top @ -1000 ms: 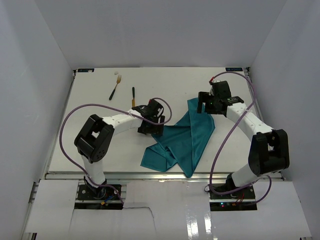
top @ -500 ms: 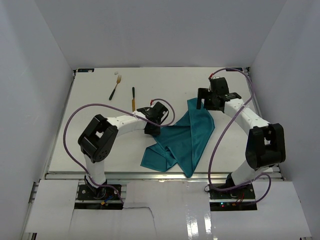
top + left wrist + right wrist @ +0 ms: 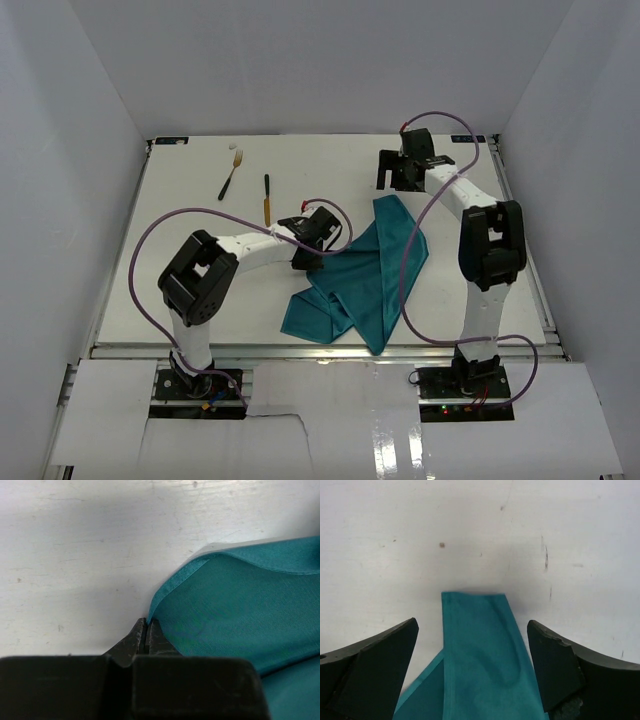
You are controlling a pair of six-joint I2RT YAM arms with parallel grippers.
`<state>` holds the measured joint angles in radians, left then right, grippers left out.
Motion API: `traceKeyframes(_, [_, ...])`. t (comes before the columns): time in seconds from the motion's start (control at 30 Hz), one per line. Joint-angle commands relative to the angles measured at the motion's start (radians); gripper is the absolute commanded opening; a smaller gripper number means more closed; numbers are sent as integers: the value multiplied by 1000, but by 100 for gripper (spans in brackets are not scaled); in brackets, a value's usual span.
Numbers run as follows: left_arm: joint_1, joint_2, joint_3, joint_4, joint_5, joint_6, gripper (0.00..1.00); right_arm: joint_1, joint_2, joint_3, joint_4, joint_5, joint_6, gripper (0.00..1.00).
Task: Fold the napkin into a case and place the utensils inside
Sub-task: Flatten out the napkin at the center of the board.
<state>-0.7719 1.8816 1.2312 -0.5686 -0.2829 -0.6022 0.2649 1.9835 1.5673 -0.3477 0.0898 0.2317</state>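
The napkin (image 3: 365,275) is one soft teal cloth with a fine weave. It lies rumpled and partly doubled over mid-table, with a narrow folded strip pointing at the far edge. There are two slim utensils, a fork (image 3: 231,173) and a knife (image 3: 266,198), lying side by side at far left, apart from each other and from the cloth.

The left gripper (image 3: 145,630) is pinched tight on the napkin's hemmed left edge. The right gripper (image 3: 472,665) stands wide apart, straddling the strip's squared end without touching it. Scuffed white table (image 3: 180,260) shows on every side of the cloth.
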Motion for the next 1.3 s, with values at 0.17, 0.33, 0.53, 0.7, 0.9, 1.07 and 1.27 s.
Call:
traceKeyframes(0.17, [2,-47,1,-60,-95,-16,0,75,179,267,-128,71,-75,86])
traceKeyframes(0.33, [2,-32,-9,-62,-87,-27,0,174,210,263,-129,221,-127,83])
traceKeyframes(0.53, [2,-30,-19,-62,-87,-30,0,206,285,287,-161,274,-111,70])
traceKeyframes(0.7, [2,-38,-38,-63,-82,-50,0,203,313,266,-175,303,-83,69])
traceKeyframes(0.9, [0,-61,-56,-63,-101,-54,0,149,331,240,-177,202,-31,56])
traceKeyframes(1.07, [2,-82,-55,-65,-110,-56,0,86,333,212,-157,12,11,38])
traceKeyframes(1.27, [0,-87,-47,-66,-133,-48,0,82,360,237,-134,-81,-22,8])
